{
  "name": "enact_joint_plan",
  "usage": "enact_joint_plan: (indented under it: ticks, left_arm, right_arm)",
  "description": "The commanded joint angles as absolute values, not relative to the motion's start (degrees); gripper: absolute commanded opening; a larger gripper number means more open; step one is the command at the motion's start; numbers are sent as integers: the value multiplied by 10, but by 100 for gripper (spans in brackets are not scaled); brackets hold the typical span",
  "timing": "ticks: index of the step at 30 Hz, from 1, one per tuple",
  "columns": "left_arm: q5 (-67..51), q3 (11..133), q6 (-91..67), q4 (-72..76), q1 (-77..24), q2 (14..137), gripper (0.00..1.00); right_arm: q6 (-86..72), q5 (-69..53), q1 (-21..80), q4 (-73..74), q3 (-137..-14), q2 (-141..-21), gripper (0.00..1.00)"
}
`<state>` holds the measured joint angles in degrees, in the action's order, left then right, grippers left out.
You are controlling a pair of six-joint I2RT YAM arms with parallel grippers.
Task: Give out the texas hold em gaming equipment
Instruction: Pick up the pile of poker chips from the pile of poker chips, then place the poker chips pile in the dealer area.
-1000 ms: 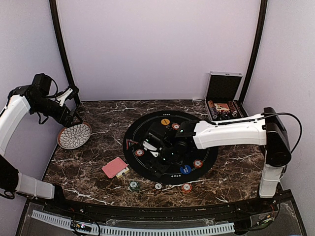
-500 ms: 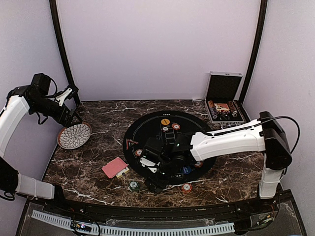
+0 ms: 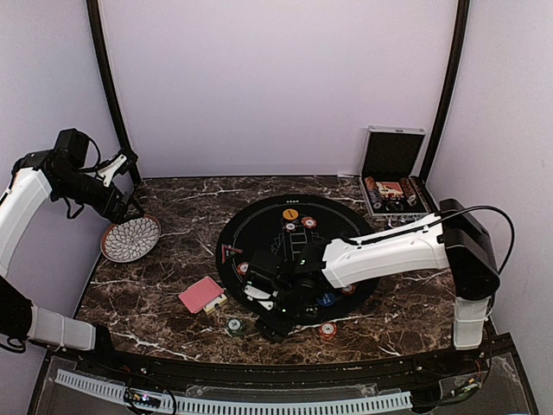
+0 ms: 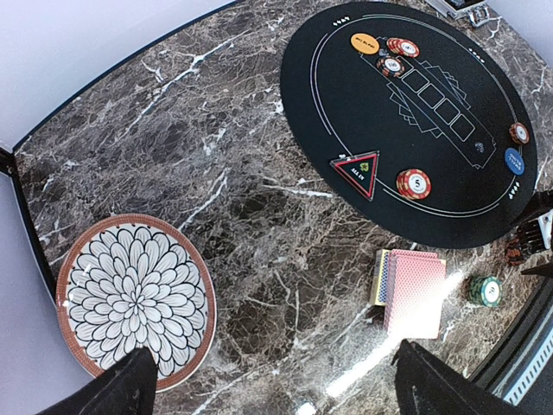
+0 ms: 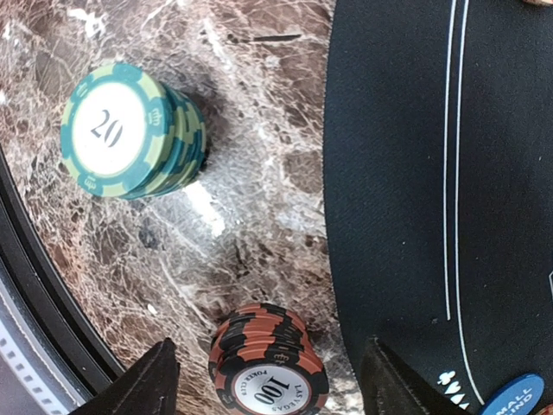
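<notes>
1. I see the right pincer (image 5: 270,350) open, straddling the black-and-orange chip stack (image 5: 268,373) on the desk (image 5: 259,199), just off the mat's (image 5: 389,173) near edge, without contact.
2. The left pincer (image 4: 276,359) hangs open and empty above the plate (image 4: 130,285), far left.
3. Done: small chip stacks lie on the mat, and a green stack (image 5: 121,130) stands nearby.
4. Remaining, I judge: the card deck (image 4: 415,294), left of the mat, looks undealt.

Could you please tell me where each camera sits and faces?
Top external: above and behind, looking down on the table; left arm and right arm show.
Left wrist: high, looking down at plate, cards, mat; left gripper shows.
Right wrist: low over the 100 chip stack; right gripper shows.
Shared: all see the green chip stack.
</notes>
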<state>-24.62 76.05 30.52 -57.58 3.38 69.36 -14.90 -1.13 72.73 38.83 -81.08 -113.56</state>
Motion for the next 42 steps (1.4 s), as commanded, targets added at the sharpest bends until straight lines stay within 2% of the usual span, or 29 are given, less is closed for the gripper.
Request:
enact_joint_plan:
  ticks: [1,14,25,34,42]
  left_arm:
    - [-253,763,314,-593,33,676,99]
    - [-247,764,316,-593,33,675,99]
    - [-241,762,318,-593,33,675,99]
    - [-239,762,321,-592,33,672,99]
    - [-241,763,320,-593,33,671,99]
  right_arm:
    - [-147,-13,729,379,-821,-1144,70]
    - [-147,-21,728,379,-818,-1140,42]
    - [-143,-12,724,408,-849,-1132,6]
    - [-154,-3,691,429,-908,-1128,2]
    - [-167,19,658,434,-1003,-1207,3]
